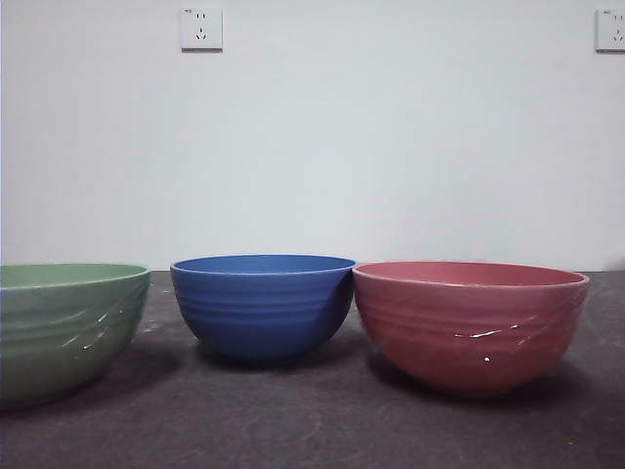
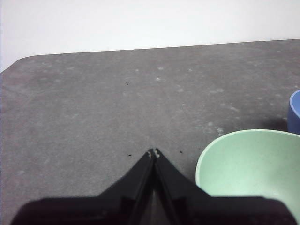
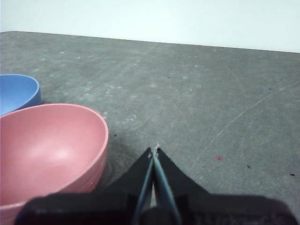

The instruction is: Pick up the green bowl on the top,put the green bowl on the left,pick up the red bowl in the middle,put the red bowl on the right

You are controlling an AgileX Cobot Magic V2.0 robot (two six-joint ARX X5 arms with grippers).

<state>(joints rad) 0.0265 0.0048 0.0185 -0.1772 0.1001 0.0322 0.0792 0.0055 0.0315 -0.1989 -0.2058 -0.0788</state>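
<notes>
The green bowl (image 1: 66, 327) stands upright on the table at the left; it also shows in the left wrist view (image 2: 251, 168). The red bowl (image 1: 471, 322) stands upright at the right, touching or nearly touching the blue bowl; it also shows in the right wrist view (image 3: 49, 150). My left gripper (image 2: 153, 152) is shut and empty, above the table beside the green bowl. My right gripper (image 3: 153, 150) is shut and empty, above the table beside the red bowl. Neither arm shows in the front view.
A blue bowl (image 1: 262, 305) stands in the middle between the other two, a little farther back; its rim shows in both wrist views (image 2: 294, 111) (image 3: 18, 93). The dark grey table (image 1: 312, 430) runs to a white wall with two sockets (image 1: 201, 28).
</notes>
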